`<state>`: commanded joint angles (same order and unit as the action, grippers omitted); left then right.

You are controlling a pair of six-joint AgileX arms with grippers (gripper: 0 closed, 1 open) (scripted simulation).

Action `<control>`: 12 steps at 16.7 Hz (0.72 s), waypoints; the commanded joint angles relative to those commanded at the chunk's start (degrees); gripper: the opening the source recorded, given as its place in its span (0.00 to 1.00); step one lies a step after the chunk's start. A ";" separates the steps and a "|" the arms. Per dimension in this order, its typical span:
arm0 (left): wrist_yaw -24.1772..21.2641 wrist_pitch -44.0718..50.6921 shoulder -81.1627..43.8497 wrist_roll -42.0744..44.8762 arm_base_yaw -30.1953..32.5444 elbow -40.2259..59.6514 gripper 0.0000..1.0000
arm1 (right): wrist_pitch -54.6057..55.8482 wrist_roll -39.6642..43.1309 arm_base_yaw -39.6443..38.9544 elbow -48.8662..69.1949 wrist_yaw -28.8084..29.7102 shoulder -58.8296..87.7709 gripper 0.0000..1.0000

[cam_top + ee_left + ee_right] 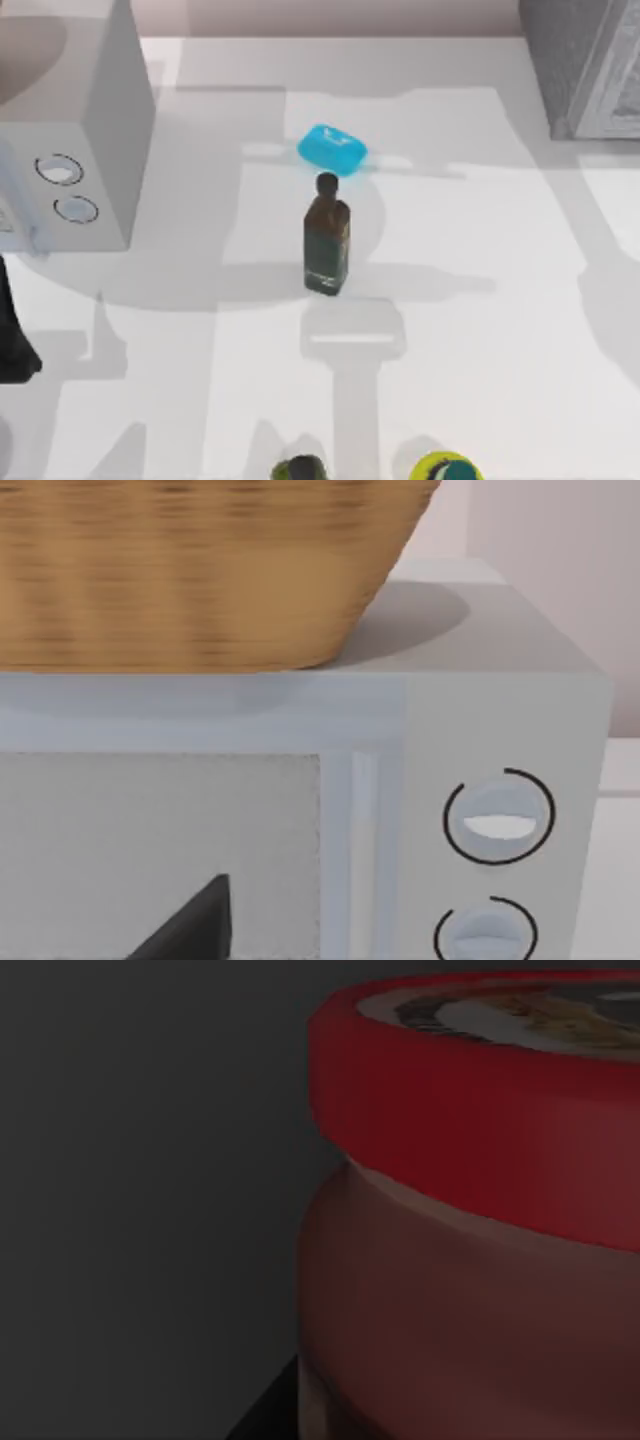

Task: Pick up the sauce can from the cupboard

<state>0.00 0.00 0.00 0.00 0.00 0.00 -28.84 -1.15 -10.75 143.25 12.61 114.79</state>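
I see the sauce can (pixel 470 1220) with a bright red lid rim, pale label with dark and tan print on top, dull red-brown side, against flat dark grey. Cupboard (pixel 585 65) dark grey, grainy, lighter grey framed panel. Microwave (pixel 500 720) pale grey-white, two round white dials ringed in black, speckled light grey door window. Basket (pixel 200 570) tan-gold wicker weave. Bottle (pixel 327 240) dark brown, darker greenish label low down. Soap-like block (pixel 332 148) bright cyan blue. Table (pixel 480 360) white with grey shadows. Near edge: an olive-dark round thing (pixel 300 468) and a yellow-rimmed teal one (pixel 447 467).
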 joint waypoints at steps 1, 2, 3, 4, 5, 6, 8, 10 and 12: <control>0.00 0.00 0.00 0.00 0.00 0.00 1.00 | 0.00 0.00 0.00 0.00 0.00 0.00 0.00; 0.00 0.00 0.00 0.00 0.00 0.00 1.00 | 0.00 0.00 0.00 0.00 0.00 0.00 0.00; 0.00 0.00 0.00 0.00 0.00 0.00 1.00 | 0.00 0.00 0.00 0.00 0.00 0.00 0.00; 0.00 0.00 0.00 0.00 0.00 0.00 1.00 | -0.01 -0.10 -0.13 -0.03 -0.03 -0.01 0.00; 0.00 0.00 0.00 0.00 0.00 0.00 1.00 | -0.10 -0.10 -0.22 -0.17 0.03 -0.15 0.00; 0.00 0.00 0.00 0.00 0.00 0.00 1.00 | -0.59 -0.11 -0.62 -0.89 0.39 -0.88 0.00; 0.00 0.00 0.00 0.00 0.00 0.00 1.00 | -2.40 -0.13 -2.06 -3.24 1.75 -3.91 0.00; 0.00 0.00 0.00 0.00 0.00 0.00 1.00 | -4.42 -0.15 -3.58 -5.95 3.25 -9.05 0.00; 0.00 0.00 0.00 0.00 0.00 0.00 1.00 | -6.34 -0.16 -4.96 -8.70 4.58 -15.37 0.00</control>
<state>0.00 0.00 0.00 0.00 0.00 0.00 -35.18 -1.32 -15.71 134.56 17.19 99.42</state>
